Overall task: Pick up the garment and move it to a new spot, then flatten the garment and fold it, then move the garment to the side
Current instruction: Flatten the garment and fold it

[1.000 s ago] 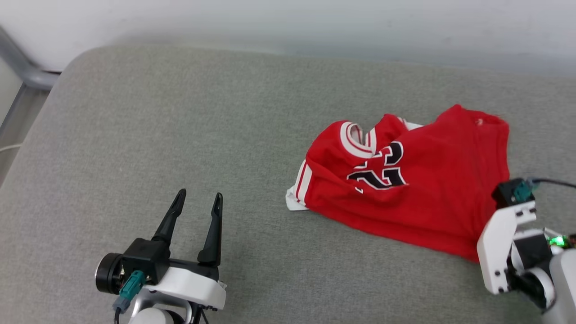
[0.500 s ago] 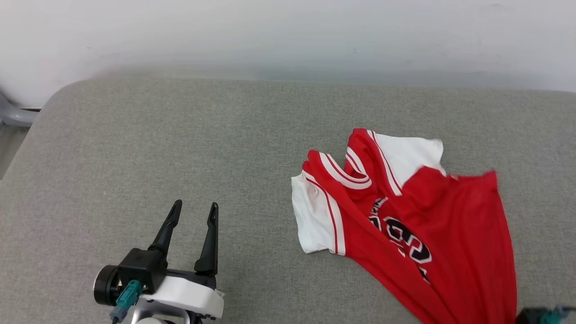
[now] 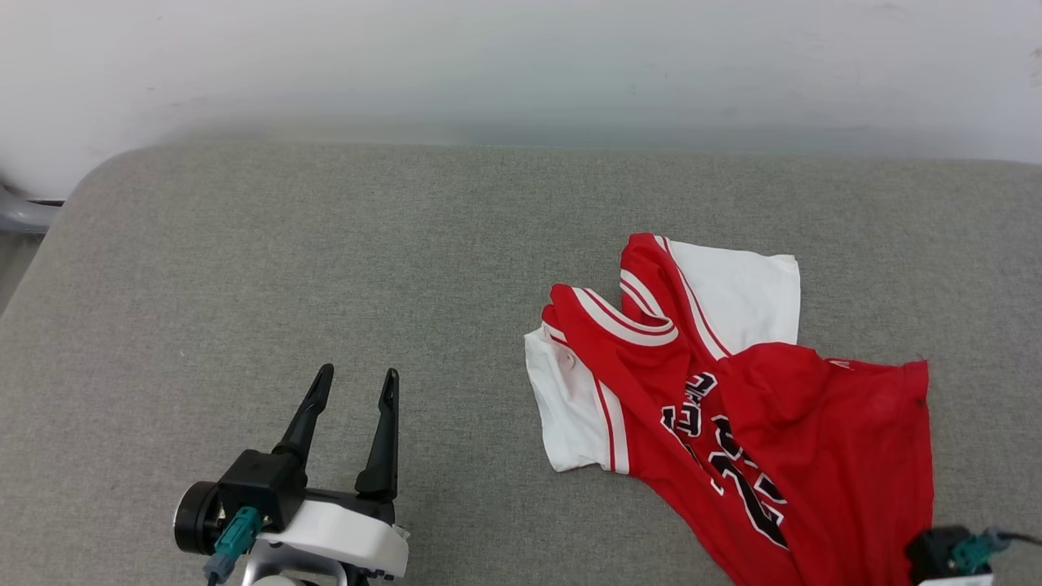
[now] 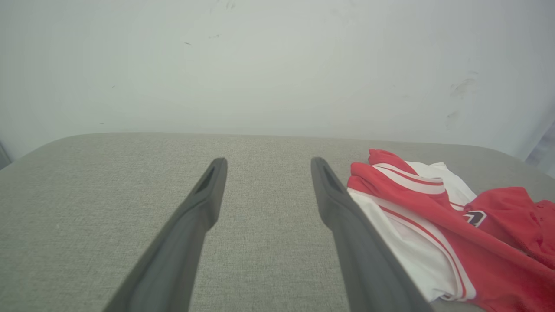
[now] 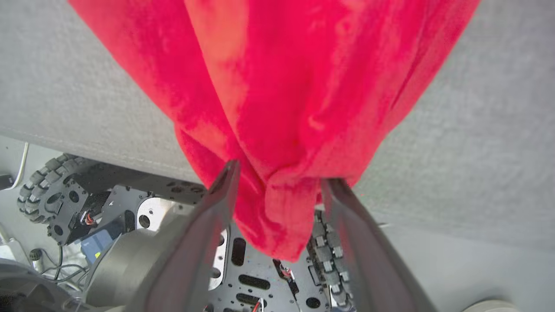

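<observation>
Left end effector [image 3: 359, 373] spread, empty, well left of garment [image 3: 814, 423]. Right end effector [image 5: 282, 173] at garment's near hem, jaws parted around bunched red cloth.

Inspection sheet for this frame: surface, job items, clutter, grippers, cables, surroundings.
Surface: grey fabric pad, rounded corners.
Job's things: garment rumpled, numbers up, its hem hanging over the near edge.
Clutter: nothing seen.
Grippers: left gripper open, empty, apart from the garment; right gripper jaws apart, red hem bunched between them.
Cables: teal connector on the left wrist, another on the right.
Surroundings: pale wall behind; wheeled base below the edge.
</observation>
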{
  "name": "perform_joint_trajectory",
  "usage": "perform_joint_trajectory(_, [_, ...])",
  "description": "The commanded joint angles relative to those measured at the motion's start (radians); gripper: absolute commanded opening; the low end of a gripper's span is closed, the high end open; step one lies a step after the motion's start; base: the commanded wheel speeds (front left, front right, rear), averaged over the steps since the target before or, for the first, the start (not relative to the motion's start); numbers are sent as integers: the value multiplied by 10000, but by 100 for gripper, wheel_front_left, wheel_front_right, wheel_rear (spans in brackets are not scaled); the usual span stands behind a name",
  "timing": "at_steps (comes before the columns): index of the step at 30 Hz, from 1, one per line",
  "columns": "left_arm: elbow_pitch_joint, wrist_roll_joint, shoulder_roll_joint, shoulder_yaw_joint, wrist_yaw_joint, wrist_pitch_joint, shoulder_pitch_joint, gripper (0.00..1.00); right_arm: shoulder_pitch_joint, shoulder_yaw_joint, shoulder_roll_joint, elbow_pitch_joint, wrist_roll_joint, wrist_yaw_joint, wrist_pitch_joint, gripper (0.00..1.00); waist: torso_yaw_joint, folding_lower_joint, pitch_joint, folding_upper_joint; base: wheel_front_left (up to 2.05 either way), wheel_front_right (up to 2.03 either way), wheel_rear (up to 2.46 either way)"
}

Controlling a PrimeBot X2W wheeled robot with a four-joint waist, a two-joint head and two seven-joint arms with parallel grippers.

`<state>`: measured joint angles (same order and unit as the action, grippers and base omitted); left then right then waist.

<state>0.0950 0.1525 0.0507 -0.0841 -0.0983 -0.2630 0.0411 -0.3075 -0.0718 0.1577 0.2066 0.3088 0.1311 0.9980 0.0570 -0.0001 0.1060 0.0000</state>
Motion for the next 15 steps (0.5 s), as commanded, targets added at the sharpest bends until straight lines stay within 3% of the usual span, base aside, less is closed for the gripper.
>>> perform_joint_trajectory(1, [24,-69,-7,23,-33,-26,60,100,329,80,237,272,135,-5,125,100,9,1,-3,0,0,0,0])
perform_joint_trajectory(8, [-42,4,-7,-119,-28,-26,172,100,2494,648,1318,1582,921,-7,1242,100,253,1,211,0,0,0,0])
perform_joint_trajectory(15, [-36,132,-7,-458,2,-26,593,100,5580,1267,1761,364,1349,-7,2637,100,1035,1,1027,0,0,0,0])
